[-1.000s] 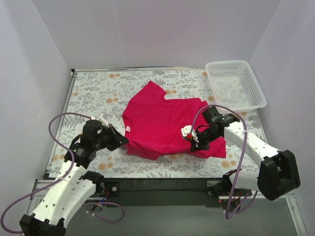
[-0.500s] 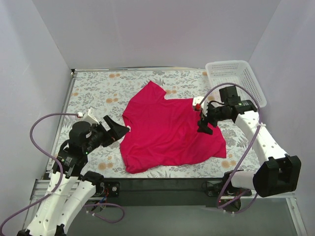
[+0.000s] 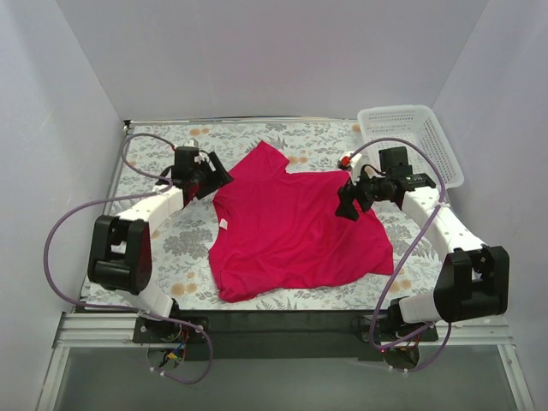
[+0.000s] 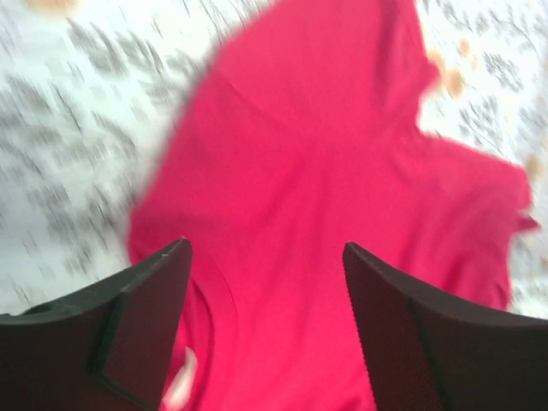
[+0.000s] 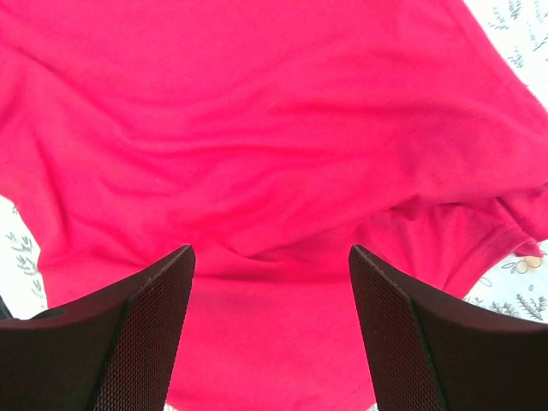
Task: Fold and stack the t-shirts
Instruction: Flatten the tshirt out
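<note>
The magenta-red t-shirt (image 3: pixel 291 227) lies spread on the floral table cover, one sleeve pointing to the far left and its white tag (image 3: pixel 223 224) near the left edge. My left gripper (image 3: pixel 214 178) hovers open over the shirt's far left edge, next to that sleeve. In the left wrist view, the left gripper (image 4: pixel 265 244) has only blurred shirt cloth (image 4: pixel 325 128) below it and nothing between the jaws. My right gripper (image 3: pixel 347 205) is open above the shirt's far right edge. The right wrist view shows the right gripper (image 5: pixel 271 248) over wrinkled cloth (image 5: pixel 257 128), holding nothing.
A white mesh basket (image 3: pixel 409 145) stands at the far right corner, just behind the right arm. White walls close in the table on the left, right and back. Purple cables loop from both arms.
Both grippers have opened and let go of the shirt, which now lies spread flat. The left arm swung from the near left to the far left sleeve; the right rose to the shirt's far right edge.
</note>
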